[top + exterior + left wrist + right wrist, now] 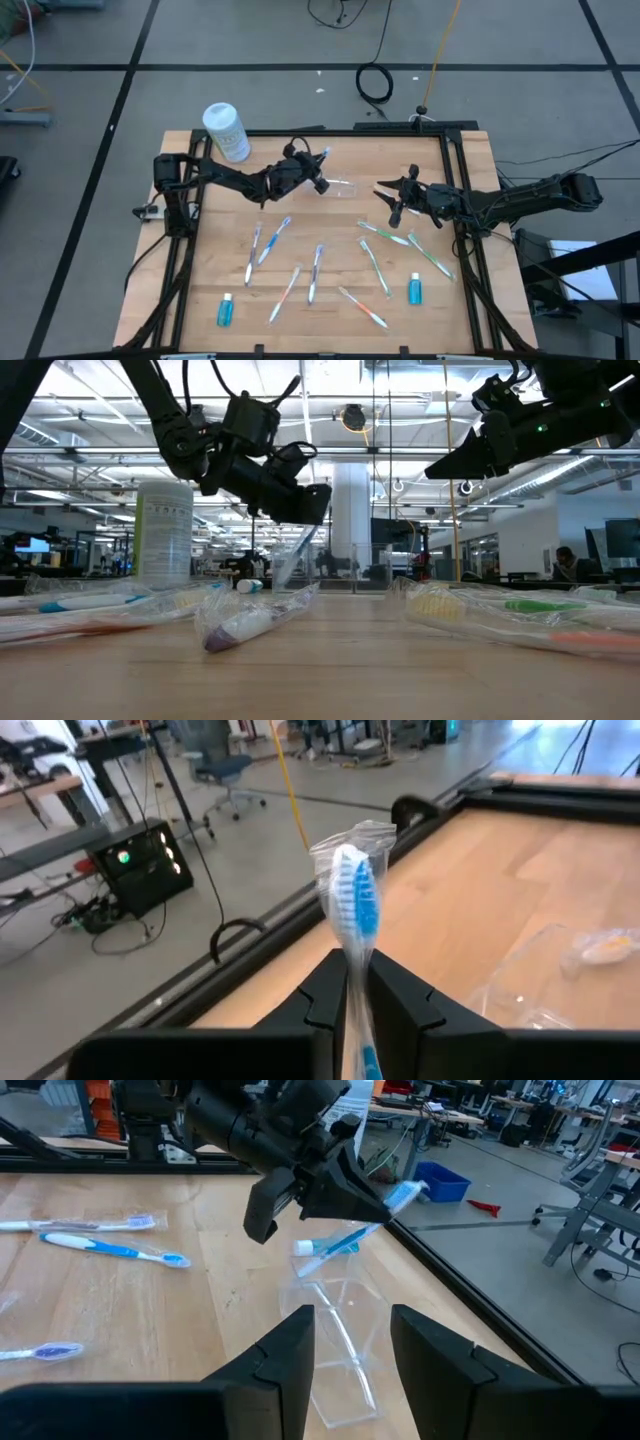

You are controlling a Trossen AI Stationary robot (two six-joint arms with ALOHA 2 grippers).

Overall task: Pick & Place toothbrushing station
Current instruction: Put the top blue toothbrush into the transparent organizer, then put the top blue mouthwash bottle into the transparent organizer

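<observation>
My left gripper (317, 181) hangs over the table's far middle, shut on a blue toothbrush (355, 900) in a clear wrapper. The toothbrushing station (335, 1335), a small clear plastic holder, lies on its side on the wood just right of that gripper (375, 1208); in the high view the holder (342, 187) sits between the two arms. My right gripper (388, 202) hovers right of the holder, open, with nothing between its fingers (290, 1350). My left gripper pinches the wrapped toothbrush's handle (354, 970) between its two fingers. The fingers come nearly level from the table's left and lie across the brush. The bristle head (357, 885) sticks out past the fingertips, and the brush is lifted clear, tilted, above the holder.
A white canister (226, 130) stands at the far left corner. Several wrapped toothbrushes (315, 272) lie scattered over the near half of the table, with a blue tube (225, 310) near left and another tube (414, 290) near right. Black rails (460, 160) edge the table.
</observation>
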